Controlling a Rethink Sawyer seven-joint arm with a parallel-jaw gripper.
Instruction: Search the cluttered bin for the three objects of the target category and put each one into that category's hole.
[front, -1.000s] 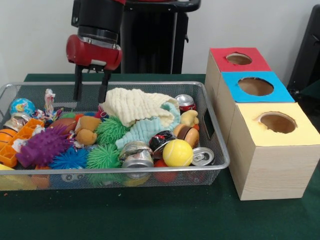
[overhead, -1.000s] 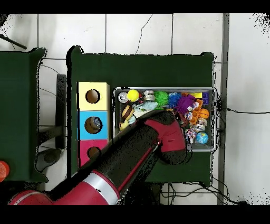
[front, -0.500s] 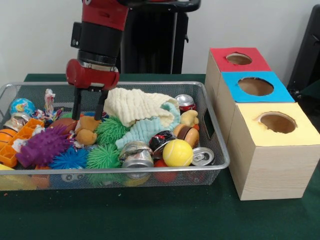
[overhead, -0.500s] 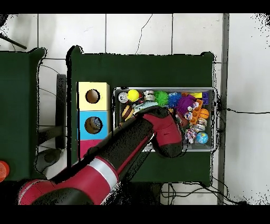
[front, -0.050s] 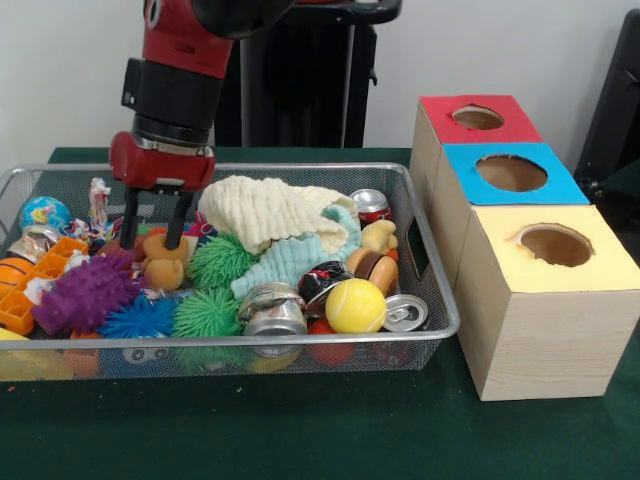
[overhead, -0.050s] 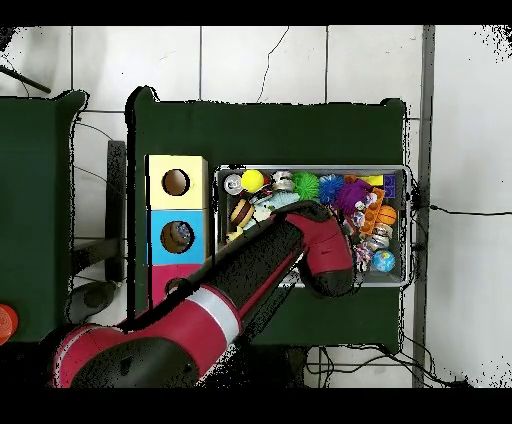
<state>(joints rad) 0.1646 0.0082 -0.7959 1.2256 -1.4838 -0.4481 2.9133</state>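
Lower and further left than a moment ago, the gripper now reaches down into the wire bin, its two fingers parted, the right one over the small brown plush toy and the left one off to its left (they look close against it, though I can't tell whether they have gripped it). To its right lie the cream cloth, the crushed cans and the yellow ball, then the three wooden boxes, unchanged.
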